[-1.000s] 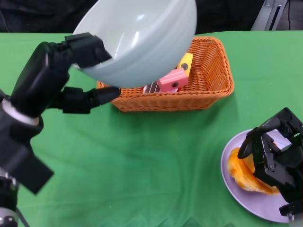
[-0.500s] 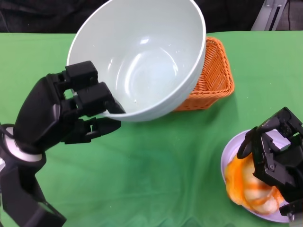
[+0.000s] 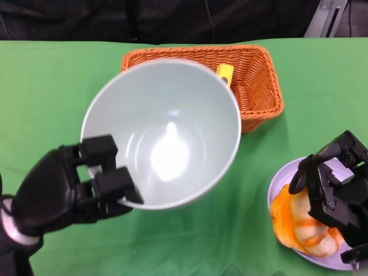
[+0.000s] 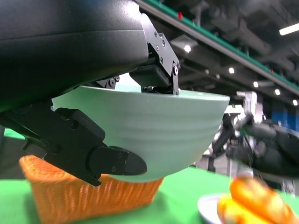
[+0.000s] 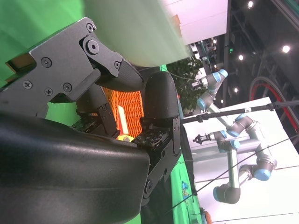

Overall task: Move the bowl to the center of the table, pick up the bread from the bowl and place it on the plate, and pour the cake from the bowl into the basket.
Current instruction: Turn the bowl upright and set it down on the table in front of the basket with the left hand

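An empty bowl is held upright above the table by the left hand, in front of the basket.

In the head view, the pale green bowl (image 3: 163, 133) is gripped at its near rim by the left hand (image 3: 86, 187), and part of the orange wicker basket (image 3: 261, 86) behind it is covered; a yellow piece of cake (image 3: 225, 73) is seen just past the bowl's rim, inside the basket. The bread (image 3: 302, 224) is seen lying on the lilac plate (image 3: 279, 184), with the right hand (image 3: 336, 192) above it, fingers curled and nothing seen in them. In the right wrist view, that hand's fingers (image 5: 117, 74) are shown bent in, with the basket (image 5: 128, 109) beyond. In the left wrist view, the bowl (image 4: 154, 130) is seen clamped between fingers (image 4: 159, 70) over the rim and a finger beneath, above the basket (image 4: 88, 198); the bread (image 4: 254, 200) and plate (image 4: 210, 205) are blurred.
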